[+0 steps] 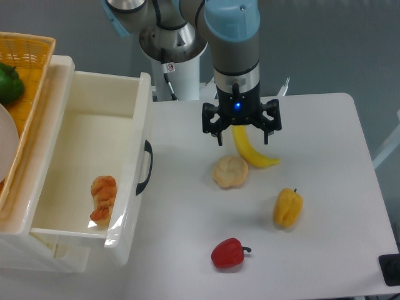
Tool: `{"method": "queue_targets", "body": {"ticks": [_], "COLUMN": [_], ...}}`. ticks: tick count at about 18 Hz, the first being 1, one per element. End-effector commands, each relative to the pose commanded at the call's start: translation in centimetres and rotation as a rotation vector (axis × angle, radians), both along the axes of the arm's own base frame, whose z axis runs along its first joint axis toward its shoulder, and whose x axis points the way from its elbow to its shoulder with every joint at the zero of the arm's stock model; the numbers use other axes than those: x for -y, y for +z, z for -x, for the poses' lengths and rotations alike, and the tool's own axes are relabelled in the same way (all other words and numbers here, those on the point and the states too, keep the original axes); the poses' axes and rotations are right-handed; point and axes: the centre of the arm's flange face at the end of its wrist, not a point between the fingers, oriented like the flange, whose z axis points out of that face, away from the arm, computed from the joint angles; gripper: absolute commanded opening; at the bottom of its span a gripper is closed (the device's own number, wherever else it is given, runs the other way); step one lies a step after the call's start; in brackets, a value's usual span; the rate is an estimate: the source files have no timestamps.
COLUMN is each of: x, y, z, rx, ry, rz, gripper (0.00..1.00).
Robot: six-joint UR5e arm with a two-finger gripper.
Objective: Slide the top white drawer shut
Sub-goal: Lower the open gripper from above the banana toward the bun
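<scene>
The top white drawer (94, 169) stood pulled out at the bench's left; glossy, rigid, likely light, best pushed flat beside its black handle (145, 167). The claw (242, 136) hung open, empty, well apart

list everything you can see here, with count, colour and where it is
top white drawer: 1, white, pulled open at left, black handle
croissant: 1, orange-brown, inside the drawer
basket: 1, woven yellow, on the cabinet, top left
green pepper: 1, green, in the basket
banana: 1, yellow, table centre, below the hand
bread roll: 1, beige, left of banana
yellow pepper: 1, yellow, right of centre
red pepper: 1, red, front centre
table: 1, white
hand: 1, black, open, over the banana
</scene>
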Motion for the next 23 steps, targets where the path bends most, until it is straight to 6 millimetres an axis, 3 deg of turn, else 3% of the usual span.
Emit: {"method": "queue_targets", "body": {"ticks": [10, 14, 23], "x": [-0.6, -0.1, -0.5], "y": [-2.3, -4.4, -6.7], "z": [0.7, 0.2, 0.4], "rx": [0.029, 0.053, 0.090], "ry": [0.002, 0.011, 0.078], "rz": [0.024, 0.061, 0.075], "gripper": [1.00, 1.00, 1.00]}}
